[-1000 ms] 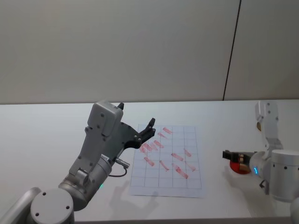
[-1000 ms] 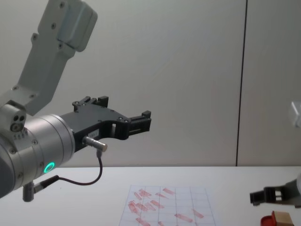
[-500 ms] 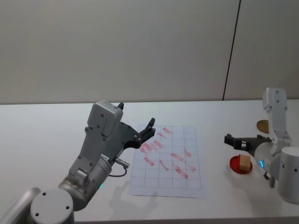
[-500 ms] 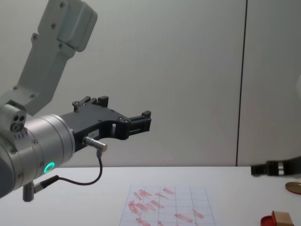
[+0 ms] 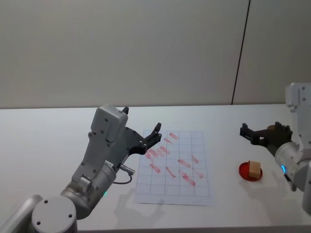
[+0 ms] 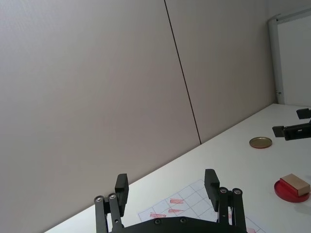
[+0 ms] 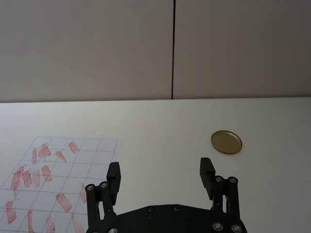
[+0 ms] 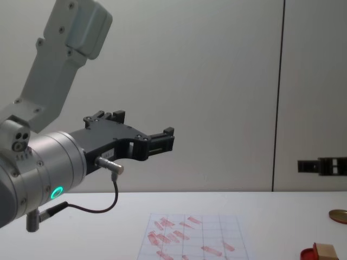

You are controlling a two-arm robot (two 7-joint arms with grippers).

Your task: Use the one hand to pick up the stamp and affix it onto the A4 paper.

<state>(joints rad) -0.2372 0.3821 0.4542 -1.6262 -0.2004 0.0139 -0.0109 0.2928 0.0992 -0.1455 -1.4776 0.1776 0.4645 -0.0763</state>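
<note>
The stamp (image 5: 254, 168), a small tan wooden block, rests on the red ink pad (image 5: 247, 174) at the table's right, and shows in the left wrist view as the stamp (image 6: 295, 183). My right gripper (image 5: 260, 132) hovers open above and behind it, holding nothing; its own view shows the right gripper (image 7: 160, 169) over bare table. The A4 paper (image 5: 201, 189) lies flat mid-table, gridded and covered with slanted red marks. My left gripper (image 5: 153, 136) hangs open over the sheet's near-left part, well above it, also seen as the left gripper (image 8: 167, 138).
A brass-coloured disc (image 7: 226, 141) lies on the white table (image 5: 48, 141) behind the ink pad, toward the far right. A beige wall with a dark vertical seam closes the back.
My right gripper has lifted off the ink pad and drawn back to the right, leaving the stamp lying on the pad. The left arm has stayed still.
</note>
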